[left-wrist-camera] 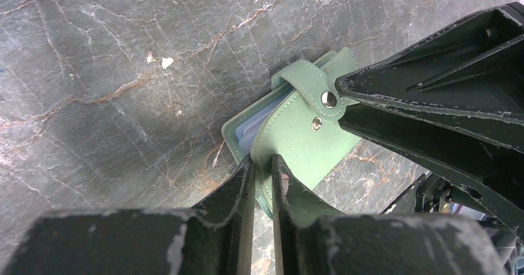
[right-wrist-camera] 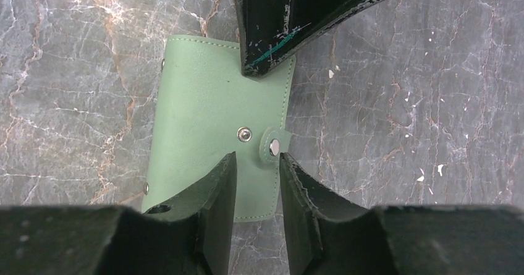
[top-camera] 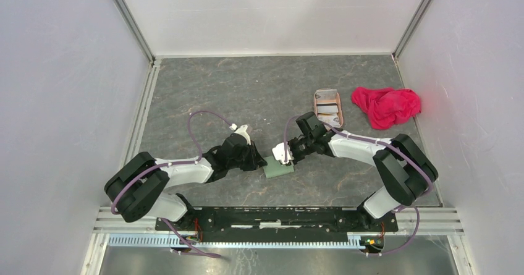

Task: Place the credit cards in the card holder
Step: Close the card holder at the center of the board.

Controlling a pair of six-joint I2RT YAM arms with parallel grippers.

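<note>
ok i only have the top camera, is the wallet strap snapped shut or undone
Observer: Undone. In the right wrist view the strap lies beside the stud on the wallet, not on it.
Operator: is the left holding it
Observer: Yes, the left fingers pinch the cover's edge between them.
Operator: and the right
Observer: The right fingers stand apart, one on each side of the strap, not clamped on it.
</note>
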